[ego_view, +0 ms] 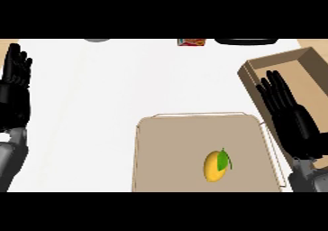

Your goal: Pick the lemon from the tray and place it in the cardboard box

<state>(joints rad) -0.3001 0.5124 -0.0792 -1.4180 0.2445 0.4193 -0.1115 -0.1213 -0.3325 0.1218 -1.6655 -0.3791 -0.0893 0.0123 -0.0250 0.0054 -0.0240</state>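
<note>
The lemon (216,166) is seen lying on the tray (173,149) at the tabletop's (120,85) near edge. The right hand (289,118), fingers straight and apart, is held between tray and cardboard box (313,67), seemingly overlapping the box's wall. The left hand (10,97) is rested open at the left edge.

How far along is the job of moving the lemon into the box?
Nothing looks done yet: the lemon lies on the tray, untouched. Nothing is in hand: the right hand is open, fingers straight, between tray and cardboard box, and the left hand rests open at the left edge. Left to do: grasp the lemon, carry it to the box, release it.
</note>
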